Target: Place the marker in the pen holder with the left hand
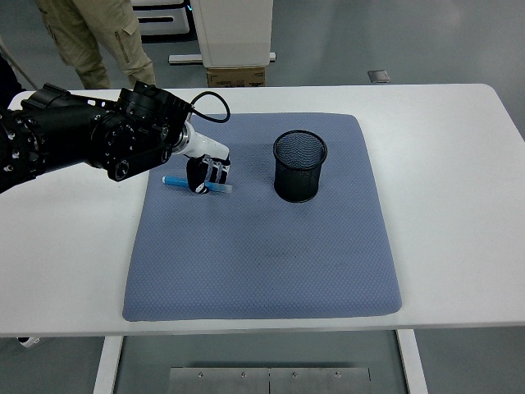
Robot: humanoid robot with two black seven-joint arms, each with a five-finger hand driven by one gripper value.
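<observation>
While the left hand (205,173) curls its fingers around the blue marker (175,180) lying flat on the grey mat (262,263), the grip looks only half-closed. It needs a firm pinch before lifting toward the mesh pen holder (299,167).

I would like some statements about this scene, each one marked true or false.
1. The marker lies on the blue mat. True.
2. The pen holder lies on its side. False: it stands upright.
3. The left hand is at the marker. True.
4. The marker is inside the pen holder. False: it is on the mat, to the holder's left.
5. A person stands beyond the table. True.
</observation>
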